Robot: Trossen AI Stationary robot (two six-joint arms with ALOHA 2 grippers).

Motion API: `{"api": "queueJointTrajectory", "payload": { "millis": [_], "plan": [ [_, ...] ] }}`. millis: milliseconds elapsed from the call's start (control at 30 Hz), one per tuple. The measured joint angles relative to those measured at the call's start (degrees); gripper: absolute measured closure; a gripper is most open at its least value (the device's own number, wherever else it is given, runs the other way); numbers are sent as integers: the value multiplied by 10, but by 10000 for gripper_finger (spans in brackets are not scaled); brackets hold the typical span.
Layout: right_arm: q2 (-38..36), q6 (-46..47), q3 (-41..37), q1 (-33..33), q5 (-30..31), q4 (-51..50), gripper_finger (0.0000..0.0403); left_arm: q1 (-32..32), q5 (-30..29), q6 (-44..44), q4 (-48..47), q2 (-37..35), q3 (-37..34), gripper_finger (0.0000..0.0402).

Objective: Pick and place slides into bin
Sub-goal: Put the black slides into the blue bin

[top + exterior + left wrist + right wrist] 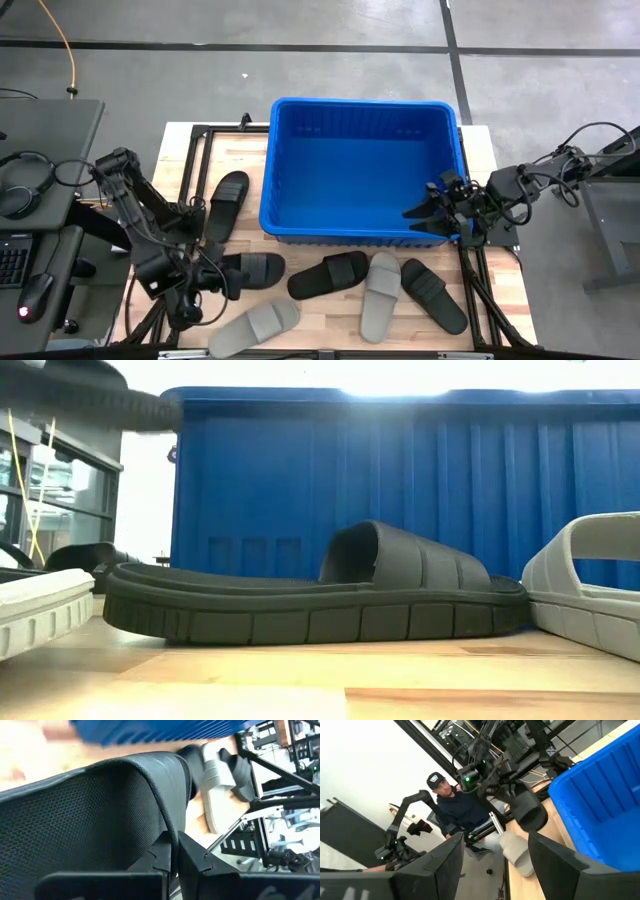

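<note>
Gripping the wide strap of a black slide (250,270), the left gripper (212,277) has its fingers (192,857) pressed together on that strap, as the left wrist view shows up close. This slide hangs above the wooden tabletop (330,310) at the front left, already lifted. The blue bin (360,170) sits in the middle of the tabletop and looks empty.

Five more slides lie outside the bin: one black (226,205) beside its left wall, one grey (255,328) at the front edge, and a black (328,275), a grey (380,295) and another black (434,295) in a row in front of it.

The right gripper (432,217) waits at the bin's front right corner, fingers spread and holding nothing.

To do this step well, the left arm probably needs to lift the slide high enough to clear the bin's rim, carry it over the open middle, and only then let go.

Beyond the tabletop, a grey floor, a desk with headphones, and a seated person are visible.
</note>
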Motion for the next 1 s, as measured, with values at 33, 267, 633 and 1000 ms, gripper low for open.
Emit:
{"api": "queueJointTrajectory", "payload": {
  "millis": [33,267,633,1000],
  "plan": [
    [0,0,0,0,-2,4,192,0,-7,8,-30,0,23,395],
    [0,-4,0,0,-5,11,192,0,-117,83,-161,-1,152,398],
    [0,-5,0,0,-4,16,192,58,-180,275,-213,0,273,395],
    [0,-34,0,0,12,31,192,176,-155,571,-214,-3,430,395]
  ]
}}
